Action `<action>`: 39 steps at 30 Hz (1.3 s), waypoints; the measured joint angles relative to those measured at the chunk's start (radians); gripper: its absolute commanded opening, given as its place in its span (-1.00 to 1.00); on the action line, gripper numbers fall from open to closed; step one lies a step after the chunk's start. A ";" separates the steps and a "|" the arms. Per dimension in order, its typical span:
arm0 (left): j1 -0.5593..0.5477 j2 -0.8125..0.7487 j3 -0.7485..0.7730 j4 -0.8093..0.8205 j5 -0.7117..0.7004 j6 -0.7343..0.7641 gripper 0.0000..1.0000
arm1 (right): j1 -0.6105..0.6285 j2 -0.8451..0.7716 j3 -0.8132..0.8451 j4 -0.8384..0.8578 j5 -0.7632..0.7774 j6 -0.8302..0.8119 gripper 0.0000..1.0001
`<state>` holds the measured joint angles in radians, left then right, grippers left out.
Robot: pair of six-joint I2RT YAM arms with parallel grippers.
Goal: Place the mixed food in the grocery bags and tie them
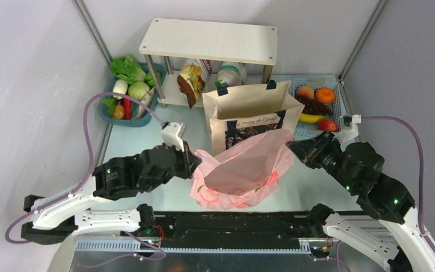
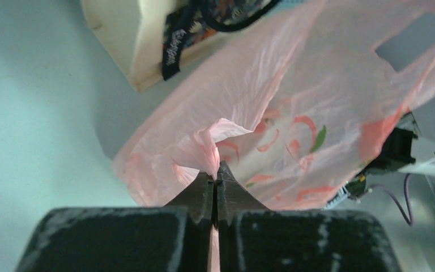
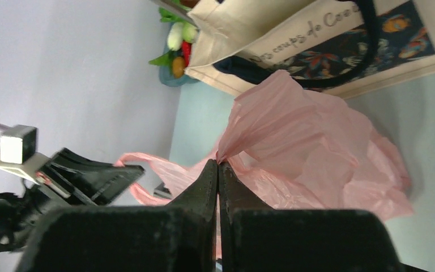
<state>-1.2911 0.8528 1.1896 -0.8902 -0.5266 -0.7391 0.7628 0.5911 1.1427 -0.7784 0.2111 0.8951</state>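
Observation:
The pink plastic bag (image 1: pixel 243 167) lies stretched at the table's middle front, its mouth held apart between both arms. My left gripper (image 1: pixel 194 161) is shut on the bag's left rim; film is pinched between the jaws in the left wrist view (image 2: pixel 215 170). My right gripper (image 1: pixel 290 146) is shut on the bag's right rim, also in the right wrist view (image 3: pixel 219 164). The beige canvas tote (image 1: pixel 249 110) stands open just behind the pink bag. A crisp packet (image 1: pixel 191 84) stands under the shelf. Grapes (image 1: pixel 315 106), a banana (image 1: pixel 311 118) and an apple (image 1: pixel 328 125) lie in the right basket.
A white shelf (image 1: pixel 209 41) stands at the back with a bottle (image 1: pixel 230 74) under it. A teal basket (image 1: pixel 126 88) of vegetables sits back left. A light blue basket (image 1: pixel 340 97) sits back right. Purple cables loop beside both arms.

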 measured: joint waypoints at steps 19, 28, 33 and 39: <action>0.601 -0.048 -0.080 0.191 0.455 0.215 -1.00 | -0.034 0.070 0.027 -0.112 0.056 -0.192 0.13; 0.723 -0.080 -0.089 0.213 0.510 0.298 -1.00 | -0.201 0.134 0.067 -0.069 0.084 -0.293 0.75; 0.766 -0.082 -0.089 0.220 0.484 0.332 -1.00 | -0.328 0.129 0.116 -0.058 0.030 -0.316 0.99; 0.792 -0.080 -0.089 0.222 0.442 0.368 -1.00 | -0.372 0.145 0.232 -0.051 -0.033 -0.339 0.99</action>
<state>-0.4988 0.7723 1.1004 -0.6678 -0.0849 -0.3714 0.3904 0.7364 1.3743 -0.8295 0.1780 0.5560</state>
